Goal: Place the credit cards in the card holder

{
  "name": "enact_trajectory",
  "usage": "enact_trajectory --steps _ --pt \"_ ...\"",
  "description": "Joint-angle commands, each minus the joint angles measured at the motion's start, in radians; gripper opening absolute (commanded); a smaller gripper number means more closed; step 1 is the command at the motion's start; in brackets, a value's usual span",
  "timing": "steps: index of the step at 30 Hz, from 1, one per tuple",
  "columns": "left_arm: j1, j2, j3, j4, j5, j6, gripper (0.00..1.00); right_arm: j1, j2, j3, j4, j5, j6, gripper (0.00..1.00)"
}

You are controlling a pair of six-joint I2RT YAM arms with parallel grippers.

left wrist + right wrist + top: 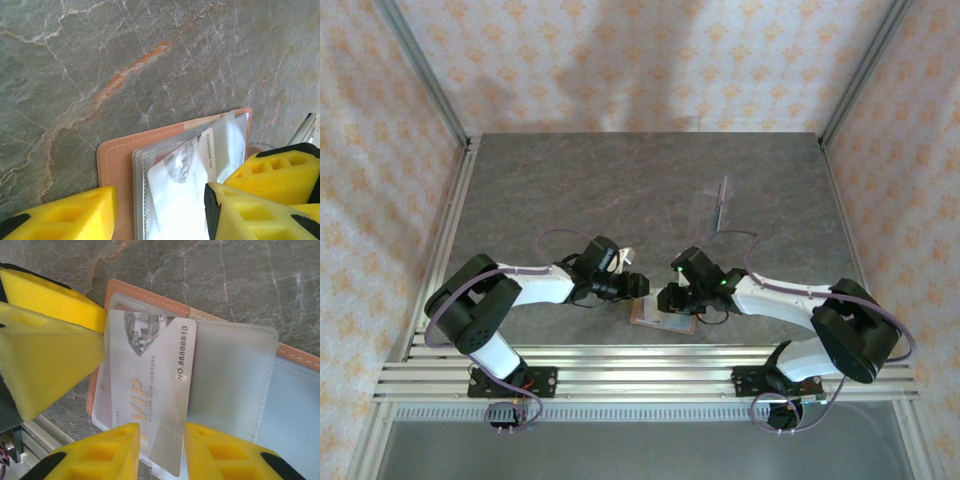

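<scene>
The holder (145,296) lay open on the worktop (225,270). The left claw (157,192) stood open astride it. The pale card (150,375) lay against the clear sleeves (235,370), its end between the fingers of the right claw (162,432), grip unclear.

A robotics lab test cell. A left arm (535,290) and a right arm (780,300), trailing loose cables, are bolted to aluminium rails (640,375) along the near edge of a grey stone-patterned table (640,180). Bare metal frame posts (423,65) box the table in, with printed orange-flowered backdrop sheets (640,60) as walls.
</scene>
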Motion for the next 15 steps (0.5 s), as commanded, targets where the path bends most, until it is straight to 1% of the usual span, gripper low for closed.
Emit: enact_trajectory --steps 1,5,8,11,12,13,15 --pt "-0.002 0.018 -0.032 0.002 -0.011 0.000 0.51 0.004 0.014 -0.023 0.037 -0.003 0.025 0.28" --pt "-0.002 0.028 -0.028 0.001 0.001 0.003 0.50 0.006 0.028 -0.032 0.058 -0.012 0.037 0.27" --pt "-0.002 0.018 -0.043 0.020 -0.011 -0.006 0.50 0.008 0.026 -0.032 0.067 -0.024 0.045 0.28" --pt "-0.002 0.026 -0.039 0.015 -0.001 0.000 0.50 0.008 0.016 -0.035 0.061 -0.016 0.044 0.33" --pt "-0.002 0.026 -0.039 0.013 0.000 -0.001 0.50 0.008 0.016 -0.037 0.066 -0.019 0.048 0.33" --pt "-0.002 0.025 -0.043 0.017 -0.003 -0.005 0.50 0.008 0.016 -0.038 0.074 -0.025 0.053 0.33" --pt "-0.002 0.019 -0.053 0.030 -0.013 -0.011 0.50 0.009 0.019 -0.043 0.107 -0.050 0.067 0.27"
